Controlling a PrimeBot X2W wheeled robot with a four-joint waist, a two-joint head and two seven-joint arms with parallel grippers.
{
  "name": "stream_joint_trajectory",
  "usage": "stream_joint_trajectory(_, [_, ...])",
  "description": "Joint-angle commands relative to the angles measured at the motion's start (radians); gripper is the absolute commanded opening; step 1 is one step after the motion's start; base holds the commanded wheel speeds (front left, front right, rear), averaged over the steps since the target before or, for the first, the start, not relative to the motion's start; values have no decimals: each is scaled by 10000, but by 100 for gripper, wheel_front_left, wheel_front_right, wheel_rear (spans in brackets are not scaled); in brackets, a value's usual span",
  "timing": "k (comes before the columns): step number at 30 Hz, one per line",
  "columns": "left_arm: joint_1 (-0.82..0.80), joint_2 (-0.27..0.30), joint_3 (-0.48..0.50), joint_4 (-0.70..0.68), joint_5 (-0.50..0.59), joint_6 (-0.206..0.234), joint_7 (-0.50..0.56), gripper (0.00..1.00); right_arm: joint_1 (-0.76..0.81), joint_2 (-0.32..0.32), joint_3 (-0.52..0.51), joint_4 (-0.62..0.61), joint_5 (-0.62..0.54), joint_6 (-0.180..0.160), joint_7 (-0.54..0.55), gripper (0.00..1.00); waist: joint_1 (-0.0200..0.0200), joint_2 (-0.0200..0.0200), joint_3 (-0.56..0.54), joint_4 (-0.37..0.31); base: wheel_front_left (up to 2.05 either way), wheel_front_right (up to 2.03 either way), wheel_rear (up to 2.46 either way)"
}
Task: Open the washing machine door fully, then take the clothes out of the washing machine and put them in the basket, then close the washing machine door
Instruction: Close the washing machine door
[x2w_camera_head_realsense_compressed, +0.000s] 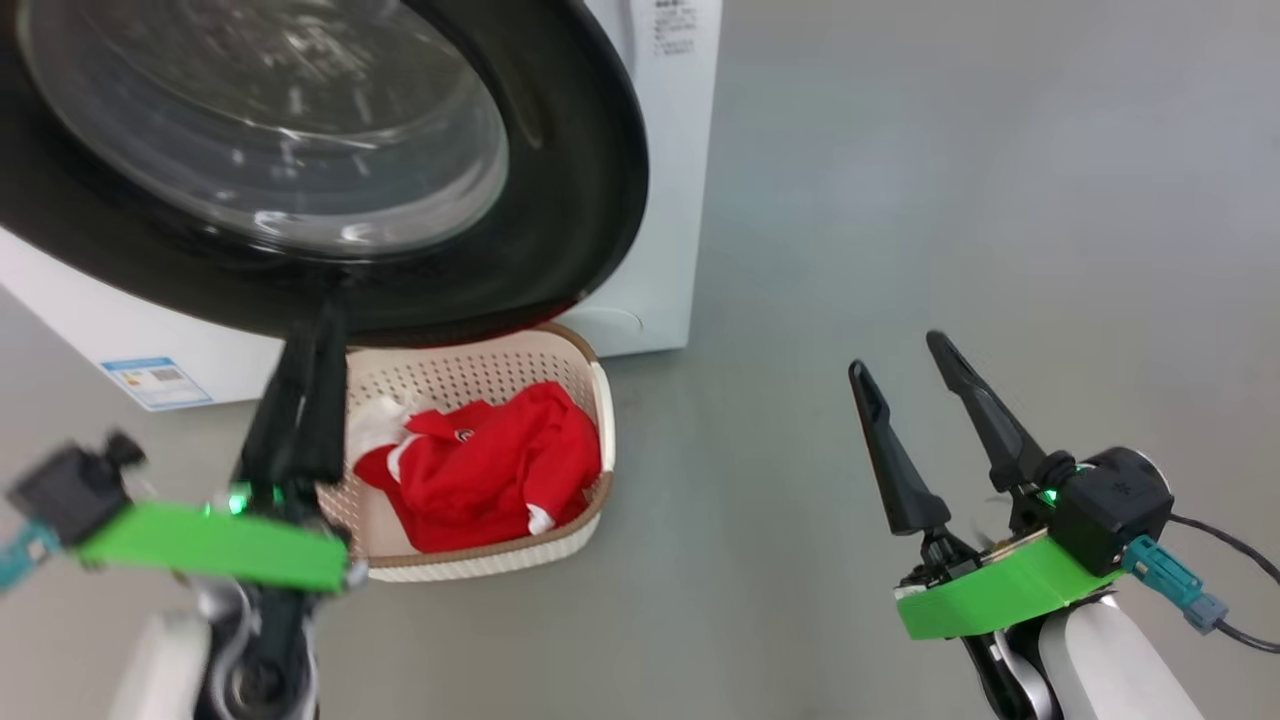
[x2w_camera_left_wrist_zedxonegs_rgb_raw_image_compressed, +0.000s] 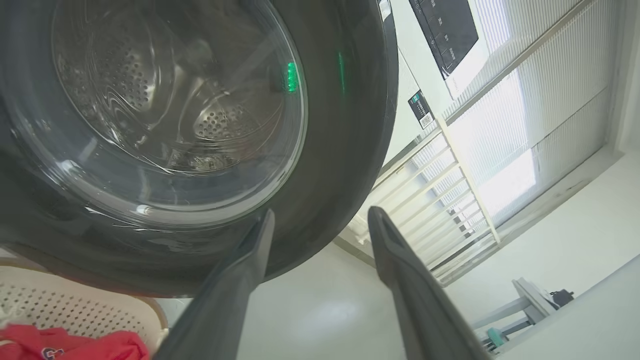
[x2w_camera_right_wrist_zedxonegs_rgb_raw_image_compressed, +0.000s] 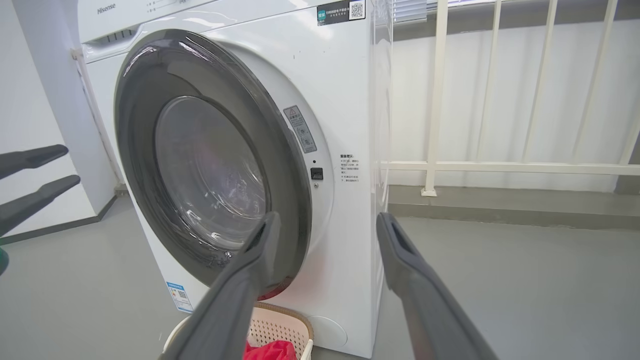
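Plainly, left gripper (x2w_camera_left_wrist_zedxonegs_rgb_raw_image_compressed: 321, 212) and right gripper (x2w_camera_head_realsense_compressed: 897, 355) are spread wide, nothing held. The clothes (x2w_camera_head_realsense_compressed: 490, 465) are seen in the basket (x2w_camera_head_realsense_compressed: 470, 372), lower centre; the drum (x2w_camera_left_wrist_zedxonegs_rgb_raw_image_compressed: 210, 120) is shown through the washing machine door (x2w_camera_left_wrist_zedxonegs_rgb_raw_image_compressed: 350, 125) from the left wrist.

This looks like a plain indoor test or demonstration room set up for laundry, more than a furnished home. A white front-loading washing machine (x2w_camera_right_wrist_zedxonegs_rgb_raw_image_compressed: 345, 125) stands on a wide, smooth grey floor (x2w_camera_head_realsense_compressed: 950, 200), with a cream basket (x2w_camera_head_realsense_compressed: 480, 365) of red clothes (x2w_camera_head_realsense_compressed: 490, 470) at its foot. At the right of the right wrist view a cream railing (x2w_camera_right_wrist_zedxonegs_rgb_raw_image_compressed: 440, 100) runs along the room's edge, and a white wall (x2w_camera_right_wrist_zedxonegs_rgb_raw_image_compressed: 40, 75) closes the left. White blinds (x2w_camera_left_wrist_zedxonegs_rgb_raw_image_compressed: 505, 125) fill the upper right of the left wrist view, with a pale table (x2w_camera_left_wrist_zedxonegs_rgb_raw_image_compressed: 530, 295) at its lower right.
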Motion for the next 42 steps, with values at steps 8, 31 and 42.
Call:
stream_joint_trajectory(8, [1599,938,-134,-1097,2782,670,-1243,100,227,13,-185,-2,-328,62,-65,100,0,-1,-681,368,0,0,0])
stream_joint_trajectory(31, [4217,263,862,-2669,7911,1898,-1612,100,1030,13,-800,513,-365,62,-65,100,0,-1,-1707,205,0,0,0])
stream_joint_trajectory(42, [4678,-56,1394,-2637,8517,1638,-1613,100,1246,13,-810,405,-535,62,-65,100,0,-1,-1762,221,0,0,0])
